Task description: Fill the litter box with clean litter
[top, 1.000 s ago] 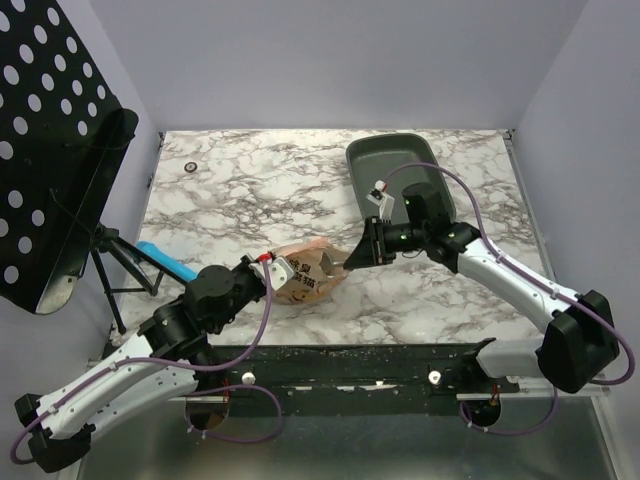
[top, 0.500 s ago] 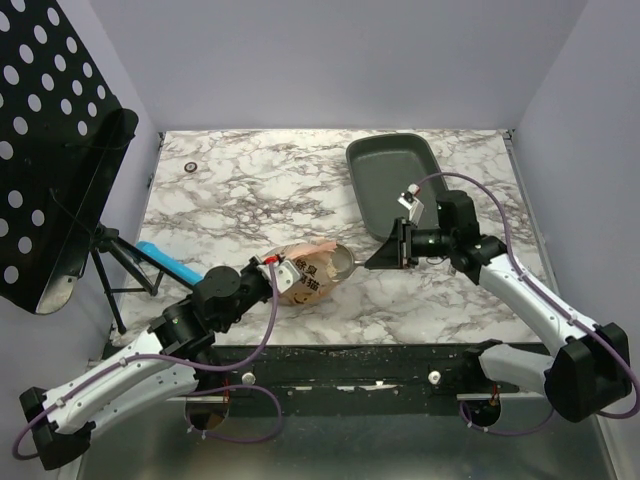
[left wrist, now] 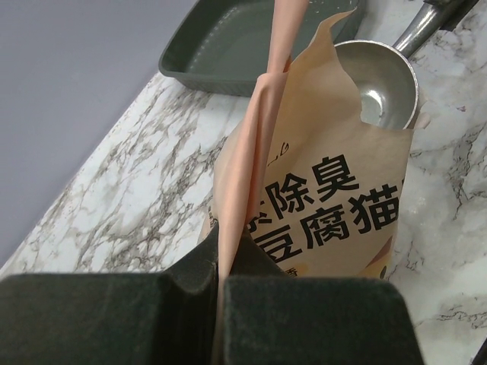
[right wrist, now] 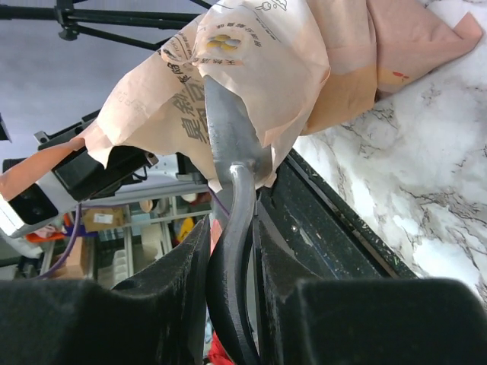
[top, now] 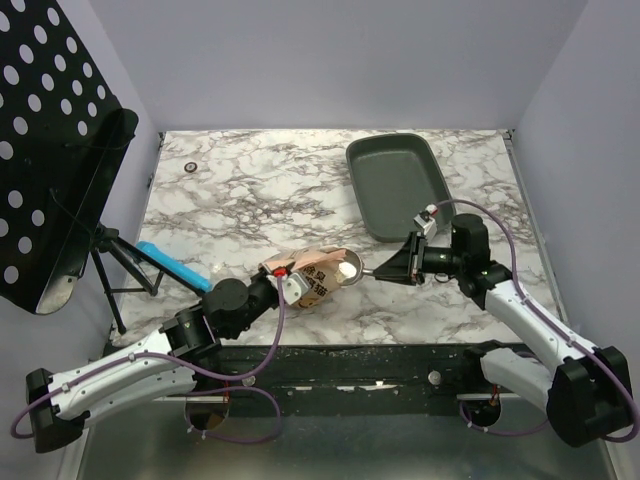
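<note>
Fingers (left wrist: 319, 319) of the left tool (left wrist: 221, 283) are pressed together on a thin fold of the bag (left wrist: 327, 198), the peach plastic rising straight up out of the pinch. From there the bag spreads out with black printed characters across its side. It lies on the marble table (top: 250, 200) near the front edge, just ahead of the left arm, with its torn mouth turned to the right. What is inside it is hidden.

At that mouth sits the metal bowl of a scoop (left wrist: 378, 82), partly behind the torn edge; the part of its inside that shows is shiny metal. The scoop's silver handle runs right into the right tool (right wrist: 232, 251), whose fingers are clamped on it from both sides. From the right wrist, the bowl's underside lies against the bag, with plastic draped around it.

Beyond the right tool, at the back of the table, right of the middle, is the litter box (top: 395, 185), well apart from the bag and set at a slight angle; its smooth dark floor shows. On the left, a black perforated stand (top: 50, 150) leans over the table's edge, with a blue object (top: 170, 262) below it.
</note>
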You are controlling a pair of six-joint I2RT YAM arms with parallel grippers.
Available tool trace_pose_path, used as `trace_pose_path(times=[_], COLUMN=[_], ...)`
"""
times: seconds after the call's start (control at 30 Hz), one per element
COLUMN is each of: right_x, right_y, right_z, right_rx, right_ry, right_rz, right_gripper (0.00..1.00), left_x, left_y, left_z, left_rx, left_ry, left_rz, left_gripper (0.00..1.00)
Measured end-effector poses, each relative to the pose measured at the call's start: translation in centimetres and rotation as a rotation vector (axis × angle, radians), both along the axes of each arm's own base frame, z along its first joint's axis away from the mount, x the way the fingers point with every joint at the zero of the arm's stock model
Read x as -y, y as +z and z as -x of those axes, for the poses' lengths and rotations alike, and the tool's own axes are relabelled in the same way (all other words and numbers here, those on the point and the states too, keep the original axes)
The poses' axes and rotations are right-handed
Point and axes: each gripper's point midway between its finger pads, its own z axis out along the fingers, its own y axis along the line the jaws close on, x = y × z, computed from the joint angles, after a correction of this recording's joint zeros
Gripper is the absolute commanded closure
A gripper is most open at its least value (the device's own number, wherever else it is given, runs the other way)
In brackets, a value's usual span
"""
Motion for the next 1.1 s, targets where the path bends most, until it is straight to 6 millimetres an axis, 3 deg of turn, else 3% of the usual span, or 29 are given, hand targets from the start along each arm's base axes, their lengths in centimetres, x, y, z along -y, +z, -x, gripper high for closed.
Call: trace_pose_path(times=[0.27, 0.63, 0.93, 1.1], right_x=[-0.4, -0.2, -0.1, -0.6], right_y=[-0.3, 1.2, 1.8, 2.1], right_z=[0.4, 1.3, 1.3, 1.4], right_rx=[-0.056, -0.036, -0.014, 0.006], right_ry=[-0.015, -0.027, -0.033, -0.008], right_rz=[-0.099, -0.174, -0.184, -0.196], right_gripper=[1.0, 1.0, 1.0, 1.0], left_x=[0.1, -0.7, -4.0, -5.6], left_y=[-0.3, 0.2, 2.6, 2.9], left_z=[-0.3, -1.0, -0.4, 0.6], left_rx=[0.007, 0.067, 0.16, 0.17], left_ry=[0.018, 0.086, 0.111, 0.079], left_rz=[-0.019, -0.061, -0.175, -0.246], left_gripper=[1.0, 1.0, 1.0, 1.0])
